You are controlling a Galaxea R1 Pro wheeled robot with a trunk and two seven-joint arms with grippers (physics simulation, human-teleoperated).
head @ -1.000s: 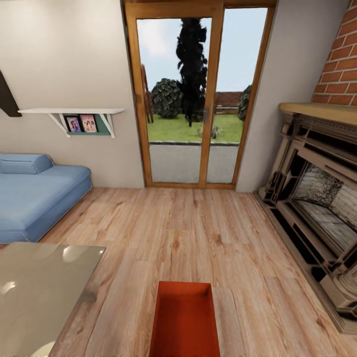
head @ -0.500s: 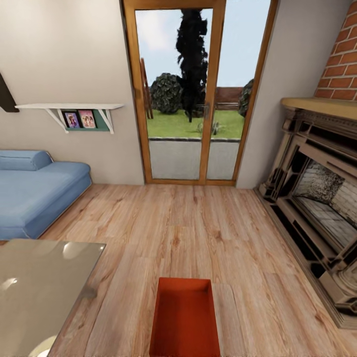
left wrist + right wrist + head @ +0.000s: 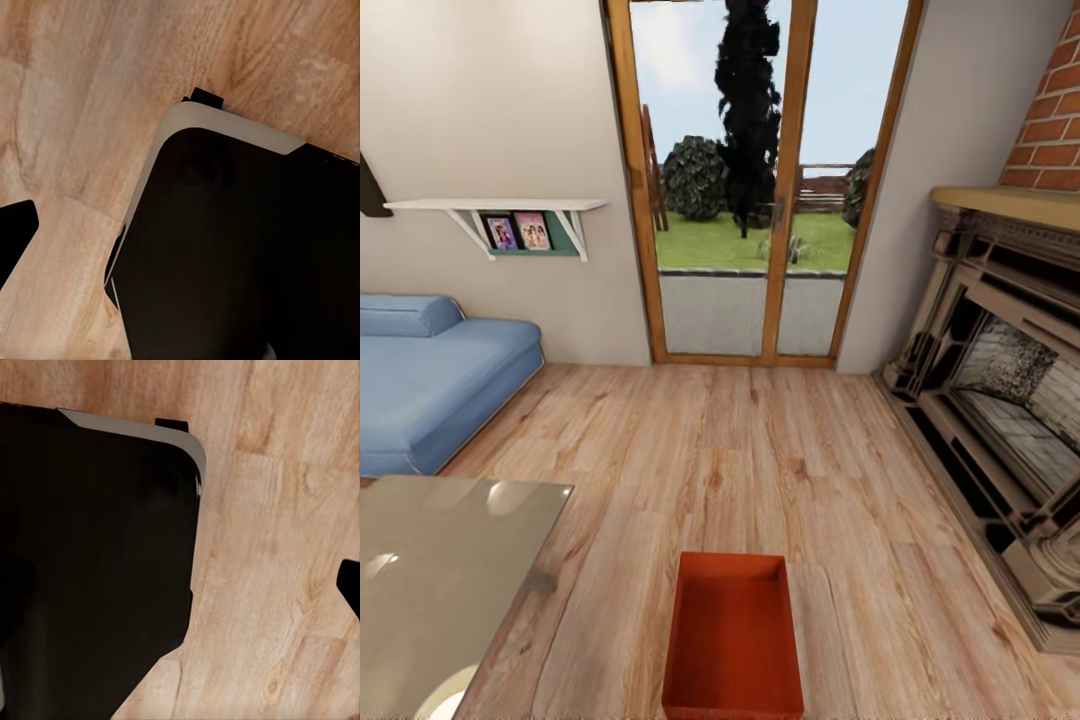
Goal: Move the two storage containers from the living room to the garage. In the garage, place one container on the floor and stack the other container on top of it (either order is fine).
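Orange-red storage container [image 3: 733,640] — one, open-topped, empty, standing on the light wood-plank floor [image 3: 760,450] at 6 o'clock in the head view. Glass-topped surface [image 3: 430,580] at 8 o'clock; blue sofa [image 3: 430,385] at 9; wood-framed glass doors [image 3: 755,190] at 12; brick fireplace [image 3: 1000,400] at 3. Wall shelf [image 3: 495,207] with photo frames above the sofa. Wrist views: dark robot body [image 3: 240,247] over planks. Claw state, left and right — cannot tell.
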